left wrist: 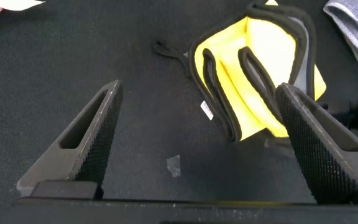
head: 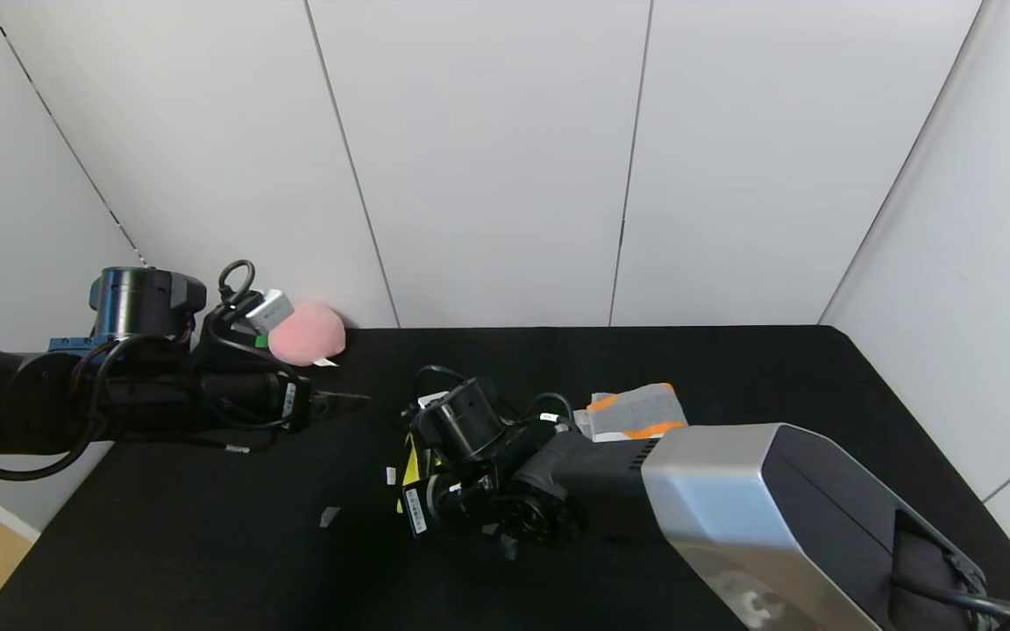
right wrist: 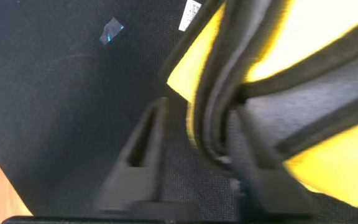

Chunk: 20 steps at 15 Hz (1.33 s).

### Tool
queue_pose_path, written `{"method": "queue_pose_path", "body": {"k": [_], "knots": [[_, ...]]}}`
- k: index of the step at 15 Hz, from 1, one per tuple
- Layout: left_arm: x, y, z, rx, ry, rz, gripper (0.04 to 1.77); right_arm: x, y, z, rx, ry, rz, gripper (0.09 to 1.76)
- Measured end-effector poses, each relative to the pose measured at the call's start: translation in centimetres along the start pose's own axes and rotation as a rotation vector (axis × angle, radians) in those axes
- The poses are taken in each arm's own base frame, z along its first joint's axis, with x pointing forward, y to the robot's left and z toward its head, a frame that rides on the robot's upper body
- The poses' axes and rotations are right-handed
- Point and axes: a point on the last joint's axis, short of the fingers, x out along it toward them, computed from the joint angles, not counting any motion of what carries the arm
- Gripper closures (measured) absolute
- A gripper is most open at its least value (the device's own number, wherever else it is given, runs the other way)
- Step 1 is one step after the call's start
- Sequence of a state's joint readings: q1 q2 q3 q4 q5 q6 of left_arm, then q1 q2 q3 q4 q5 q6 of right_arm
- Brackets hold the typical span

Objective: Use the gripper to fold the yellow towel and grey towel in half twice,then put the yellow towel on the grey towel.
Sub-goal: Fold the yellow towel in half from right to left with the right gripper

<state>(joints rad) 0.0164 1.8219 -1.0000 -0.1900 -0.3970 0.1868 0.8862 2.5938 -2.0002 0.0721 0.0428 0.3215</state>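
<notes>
The right gripper (right wrist: 194, 168) sits low over the folded yellow towel (left wrist: 263, 81), its jaws part-open with the dark-edged layers between them; the grey towel (head: 632, 412) lies just behind its wrist. I'd lift straight up so the fold stays flat, while the left gripper (left wrist: 197, 143) hangs spread wide nearby.

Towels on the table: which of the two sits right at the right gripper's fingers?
The yellow towel: its dark-edged folds lie between the right gripper fingers. The grey towel, with orange patches, lies apart, farther back on the table.
</notes>
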Motion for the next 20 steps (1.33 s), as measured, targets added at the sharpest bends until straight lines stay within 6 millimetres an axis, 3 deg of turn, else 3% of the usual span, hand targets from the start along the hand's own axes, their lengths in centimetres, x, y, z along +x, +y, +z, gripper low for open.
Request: {"method": "queue_pose_path", "body": {"k": [4,8,15,20], "knots": [[0.1,0.0,-0.1,-0.001,0.003,0.0,0.09,-0.3,0.4,0.3,-0.004,-0.016,0.008,0.7],[0.0,0.0,-0.1,-0.001,0.002,0.0,0.09,-1.4,1.9,0.9,-0.019,-0.039,0.034,0.47],[0.0,0.0,-0.1,0.0,0.003,-0.002,0.09,-3.3,2.7,2.4,-0.03,-0.084,0.041,0.28],[0.1,-0.2,-0.1,0.002,0.006,-0.006,0.09,-6.0,0.7,5.2,-0.008,-0.161,-0.018,0.21]]}}
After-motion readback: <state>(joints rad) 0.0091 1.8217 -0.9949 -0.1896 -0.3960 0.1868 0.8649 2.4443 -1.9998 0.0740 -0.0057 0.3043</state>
